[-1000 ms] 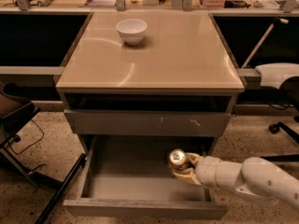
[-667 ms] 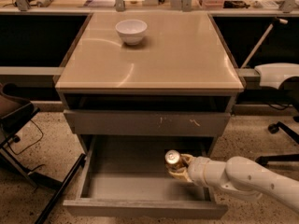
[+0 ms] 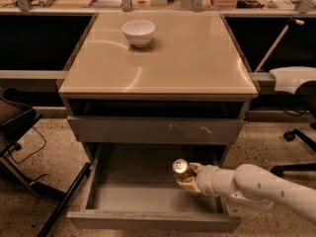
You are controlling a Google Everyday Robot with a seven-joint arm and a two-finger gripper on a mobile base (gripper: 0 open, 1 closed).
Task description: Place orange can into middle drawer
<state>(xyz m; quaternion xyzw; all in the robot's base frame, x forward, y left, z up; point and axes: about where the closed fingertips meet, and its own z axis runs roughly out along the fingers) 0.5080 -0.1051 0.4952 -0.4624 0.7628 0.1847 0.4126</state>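
Note:
The orange can, orange-brown with a silver top, is upright inside the open middle drawer, right of its middle. My gripper reaches in from the right on a white arm and is shut on the can. The can's base is hidden behind the fingers, so I cannot tell whether it touches the drawer floor. The drawer is pulled far out and shows a grey inside.
A white bowl stands on the beige cabinet top at the back left. A shallower scratched drawer front sits above the open drawer. Chair legs stand at the left, an office chair base at the right.
My gripper has carried the can a little to the left and deeper into the drawer. The arm has stretched further in.

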